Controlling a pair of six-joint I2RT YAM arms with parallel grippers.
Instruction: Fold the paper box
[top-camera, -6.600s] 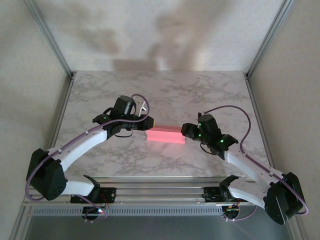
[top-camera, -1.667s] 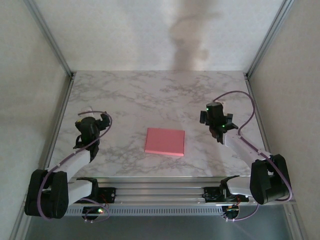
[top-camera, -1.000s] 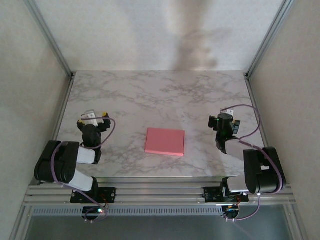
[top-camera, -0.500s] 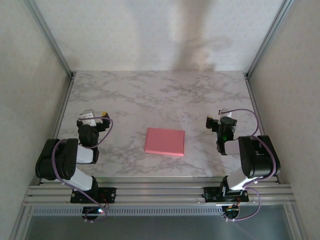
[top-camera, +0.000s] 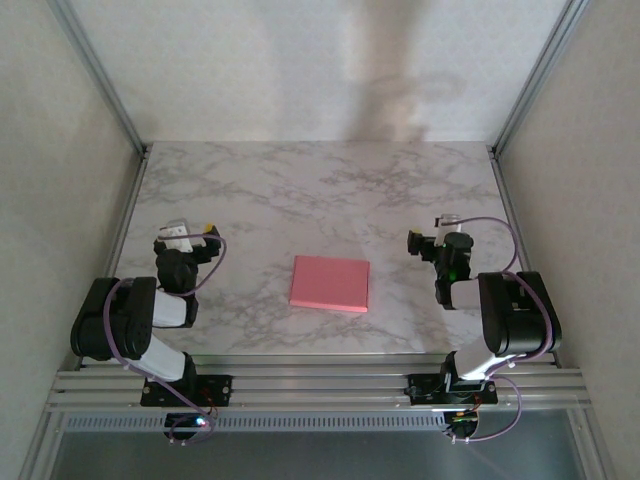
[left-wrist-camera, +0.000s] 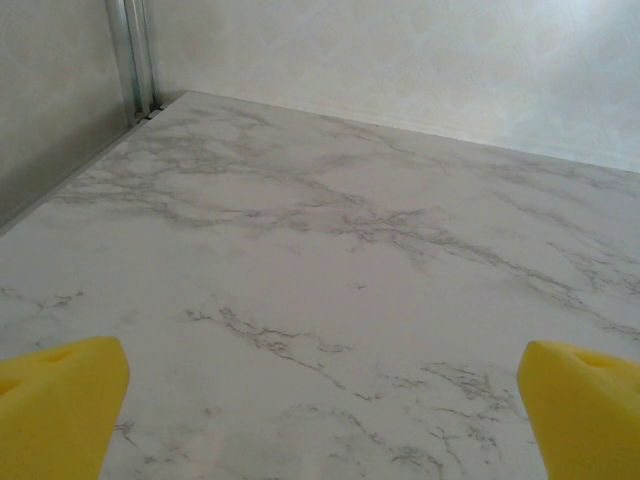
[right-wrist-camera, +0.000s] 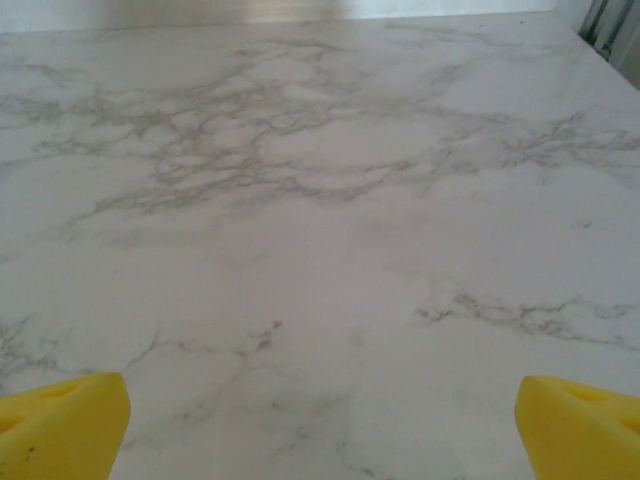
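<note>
Paper box (top-camera: 330, 283) flat, seemingly folded | marble table (top-camera: 300, 190), pale walls (top-camera: 300, 70) | both jaws apart

The left arm (top-camera: 118, 328), at 8 o'clock in the top view, and the right arm (top-camera: 514, 318), at 4 o'clock, have bulky black rounded joint housings and white link shells. A thin purple cable (top-camera: 216, 262) loops along each of the 2. The left gripper (top-camera: 190, 234) and the right gripper (top-camera: 432, 236) carry wedge-shaped yellow fingertips (left-wrist-camera: 58, 402).
</note>
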